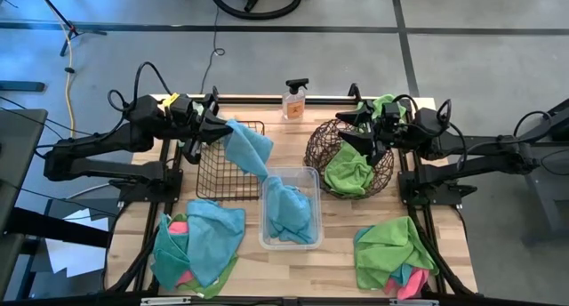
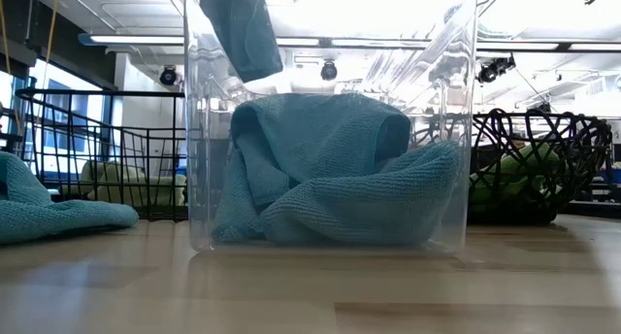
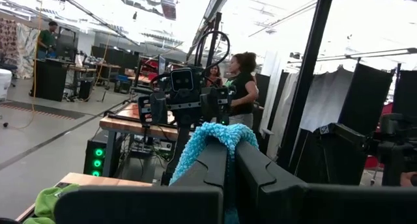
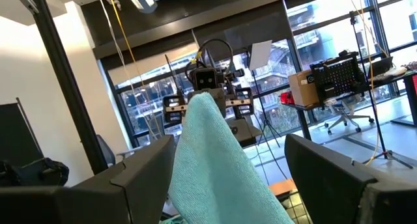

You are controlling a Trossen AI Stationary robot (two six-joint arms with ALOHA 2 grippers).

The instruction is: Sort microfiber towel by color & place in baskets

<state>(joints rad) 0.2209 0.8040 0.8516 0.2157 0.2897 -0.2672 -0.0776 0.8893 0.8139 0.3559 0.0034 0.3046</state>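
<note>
My left gripper (image 1: 220,128) (image 3: 231,149) is raised over the black wire basket (image 1: 209,168) and is shut on a teal-blue towel (image 1: 251,150) (image 2: 238,28). The towel hangs down toward the clear plastic tub (image 1: 309,177) (image 2: 194,130), where more teal towels (image 1: 290,215) (image 2: 330,174) lie. My right gripper (image 1: 353,133) (image 4: 231,146) is open and empty above the round woven basket (image 1: 318,150) (image 2: 543,140), which holds lime green towels (image 1: 348,173). Mixed piles of teal, green and pink towels lie near the table's near-left (image 1: 197,244) and near-right (image 1: 393,253) corners. My left gripper pinches the teal towel between its two fingers at an upper fold (image 3: 221,134), which bulges out past the fingertips. The fingers reach level from the table's left. The towel is lifted clear and hangs slack below the gripper, its lower end (image 1: 265,171) above the tub's far-left corner.
A clear spray bottle (image 1: 295,100) stands at the table's far edge between the two arms. A teal towel from the left pile (image 2: 58,213) lies on the wood beside the tub. People stand in the room beyond the table in the left wrist view.
</note>
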